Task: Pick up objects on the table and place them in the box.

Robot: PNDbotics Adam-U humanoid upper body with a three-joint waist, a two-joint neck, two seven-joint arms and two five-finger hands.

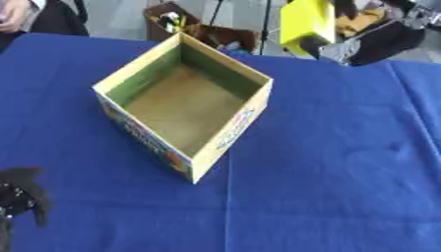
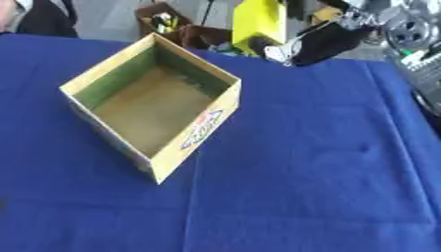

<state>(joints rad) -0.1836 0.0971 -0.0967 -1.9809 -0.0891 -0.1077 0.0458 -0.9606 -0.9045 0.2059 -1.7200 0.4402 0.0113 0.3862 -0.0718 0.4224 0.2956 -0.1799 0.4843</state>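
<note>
One yellow object (image 1: 306, 22) was seen gripped by the right hand (image 1: 326, 45), raised at the upper right, above the far table edge and well apart from the box (image 1: 226, 142). The hand's dark fingers were curled round the object's lower end. Nothing was seen inside the box: its brown floor was bare, its inner walls greenish, its outside printed in colours. The box was set open-topped on the blue tablecloth (image 1: 344, 172), turned corner-on to the camera. No other loose item was seen on the cloth. The task was judged underway: pick done for this object, placement not yet done. Carry over the box and release were judged left. The left hand (image 1: 21, 194) was seen low at the left edge, idle, holding nothing; whether its fingers were straight or curled could not be told.
</note>
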